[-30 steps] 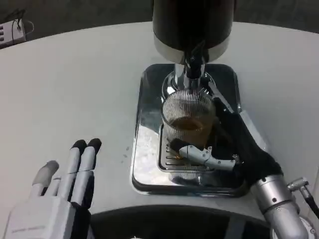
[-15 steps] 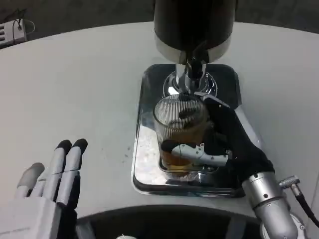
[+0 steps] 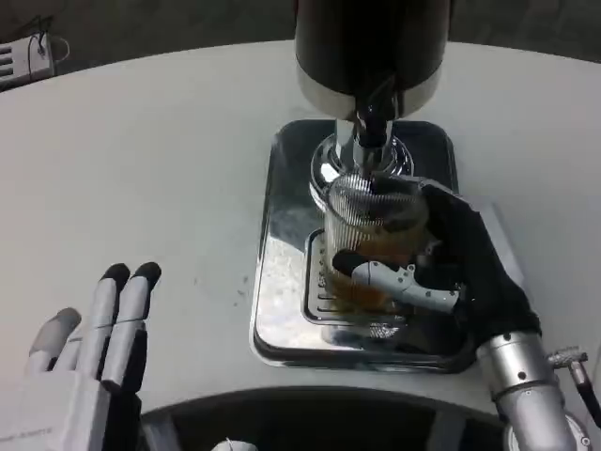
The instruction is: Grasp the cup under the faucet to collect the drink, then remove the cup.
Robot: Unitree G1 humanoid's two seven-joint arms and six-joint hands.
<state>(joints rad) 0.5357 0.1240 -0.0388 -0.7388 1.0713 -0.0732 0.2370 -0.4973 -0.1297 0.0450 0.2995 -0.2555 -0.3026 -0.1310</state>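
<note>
right robot hand (image 3: 441, 272) grips unlabelled cup (image 3: 376, 240).

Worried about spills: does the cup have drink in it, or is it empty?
Partly filled: amber liquid shows through the ribbed clear cup, held by the right hand under the faucet.

At the lower left of the frame, the white-backed left hand (image 3: 89, 376) has pale fingers with black tips and undersides. At lower right, the black-covered right hand (image 3: 451, 272) with a white finger joins a ribbed silver forearm (image 3: 526, 390) with a thin black cable (image 3: 584, 376) beside it.
</note>
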